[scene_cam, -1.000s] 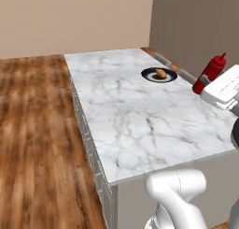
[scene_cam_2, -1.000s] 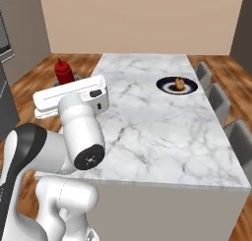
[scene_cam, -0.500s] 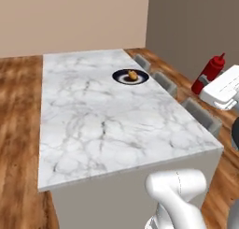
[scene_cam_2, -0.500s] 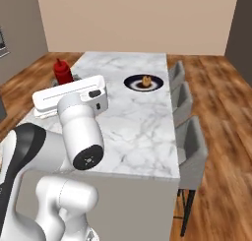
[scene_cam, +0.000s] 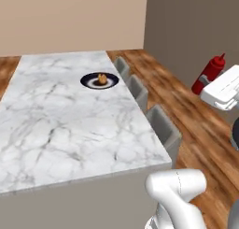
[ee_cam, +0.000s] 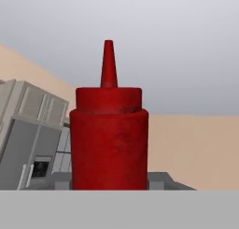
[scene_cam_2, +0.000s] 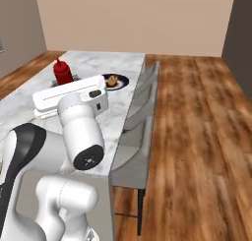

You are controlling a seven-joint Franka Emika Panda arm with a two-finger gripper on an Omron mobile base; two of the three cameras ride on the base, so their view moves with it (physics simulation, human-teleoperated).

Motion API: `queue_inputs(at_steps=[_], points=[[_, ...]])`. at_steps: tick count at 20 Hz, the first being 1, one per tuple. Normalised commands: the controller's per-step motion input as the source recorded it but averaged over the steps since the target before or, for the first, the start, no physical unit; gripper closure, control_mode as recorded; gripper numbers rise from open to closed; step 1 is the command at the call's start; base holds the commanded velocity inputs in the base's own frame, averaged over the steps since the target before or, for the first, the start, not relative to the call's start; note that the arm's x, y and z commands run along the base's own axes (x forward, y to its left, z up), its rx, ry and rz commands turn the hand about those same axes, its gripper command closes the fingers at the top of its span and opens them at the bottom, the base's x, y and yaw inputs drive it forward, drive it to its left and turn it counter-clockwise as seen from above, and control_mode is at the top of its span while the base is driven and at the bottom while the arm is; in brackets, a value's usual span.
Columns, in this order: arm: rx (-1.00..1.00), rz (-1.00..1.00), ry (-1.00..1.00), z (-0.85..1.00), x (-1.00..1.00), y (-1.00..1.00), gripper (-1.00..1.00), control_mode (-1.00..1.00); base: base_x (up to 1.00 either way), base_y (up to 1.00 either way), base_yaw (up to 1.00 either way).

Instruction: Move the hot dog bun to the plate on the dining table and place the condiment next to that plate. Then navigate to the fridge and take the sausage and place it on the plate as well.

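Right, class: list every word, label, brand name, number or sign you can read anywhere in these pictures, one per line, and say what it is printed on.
None can be read.
The red condiment bottle is plain, with no label.
The plate, the dining table and the robot's white body carry no print.
The fridge has a dark dispenser panel, too small and blurred to show any writing.

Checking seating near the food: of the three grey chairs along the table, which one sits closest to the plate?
The middle chair of the row; it sits beside the dark plate, while the other two stand further along the table edge, one each way.
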Motion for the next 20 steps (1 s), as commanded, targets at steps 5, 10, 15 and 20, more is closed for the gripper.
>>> queue_inputs(at_steps=[5, 10, 15, 20], points=[[0.0, 0.0, 0.0, 0.0, 0.0, 0.0, 1.0, 1.0, 0.58, -0.98, 0.24], [0.0, 0.0, 0.0, 0.0, 0.0, 0.0, 1.0, 1.0, 0.76, -0.87, 0.3], [0.0, 0.0, 0.0, 0.0, 0.0, 0.0, 1.0, 1.0, 0.75, -0.88, 0.3], [0.0, 0.0, 0.0, 0.0, 0.0, 0.0, 1.0, 1.0, 0.07, -1.0, 0.18]])
